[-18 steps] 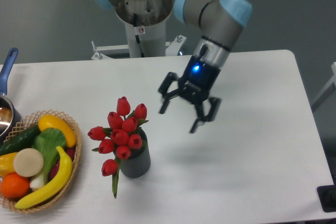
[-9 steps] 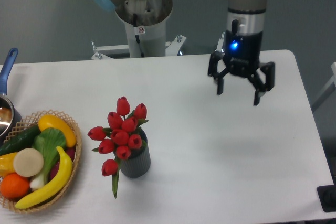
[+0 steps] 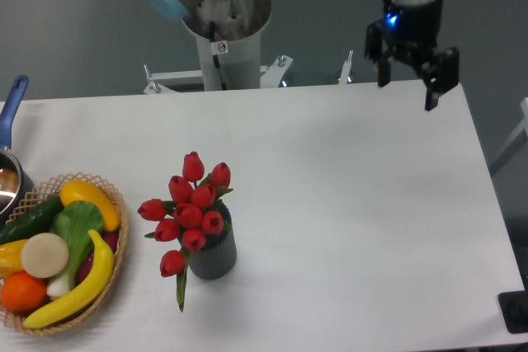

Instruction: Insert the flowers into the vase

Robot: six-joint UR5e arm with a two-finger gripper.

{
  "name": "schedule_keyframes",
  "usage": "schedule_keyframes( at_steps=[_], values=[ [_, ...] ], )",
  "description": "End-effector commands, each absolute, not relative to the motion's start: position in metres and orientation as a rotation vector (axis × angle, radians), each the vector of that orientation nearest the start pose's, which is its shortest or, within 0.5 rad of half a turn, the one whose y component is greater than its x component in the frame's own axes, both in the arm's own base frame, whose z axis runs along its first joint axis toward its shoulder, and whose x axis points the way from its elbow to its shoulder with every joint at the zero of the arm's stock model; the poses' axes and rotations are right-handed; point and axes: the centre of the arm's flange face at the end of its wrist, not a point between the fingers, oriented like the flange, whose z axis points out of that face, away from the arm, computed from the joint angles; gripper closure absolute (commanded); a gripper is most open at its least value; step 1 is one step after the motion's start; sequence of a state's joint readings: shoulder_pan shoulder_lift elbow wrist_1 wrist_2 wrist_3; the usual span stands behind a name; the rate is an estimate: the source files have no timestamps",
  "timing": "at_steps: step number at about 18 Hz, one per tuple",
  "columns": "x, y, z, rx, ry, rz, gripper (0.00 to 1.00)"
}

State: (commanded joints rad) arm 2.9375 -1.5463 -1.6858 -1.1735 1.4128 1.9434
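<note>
The flowers [image 3: 190,208], a bunch of red tulip buds with green stems and leaves, stand in the vase [image 3: 214,255], a small dark grey ribbed cylinder on the white table left of centre. One bud and a leaf droop over the vase's left side. My gripper [image 3: 407,93] hangs high over the table's far right edge, far from the vase. It is open, fingers spread, with nothing between them.
A wicker basket [image 3: 115,269] of plastic fruit and vegetables sits at the front left. A pot with a blue handle [image 3: 11,103] is at the left edge. The robot base [image 3: 224,30] stands behind the table's far edge.
The gripper has risen and moved back and to the right, away from the vase, staying open. The flowers and vase have not moved.
</note>
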Motion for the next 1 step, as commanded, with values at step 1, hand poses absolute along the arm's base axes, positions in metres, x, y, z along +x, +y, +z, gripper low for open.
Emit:
schedule_keyframes(
  at_steps=[1],
  values=[
    [-0.4642, 0.2446, 0.4883, -2.841, 0.874, 0.479, 0.0]
  ],
)
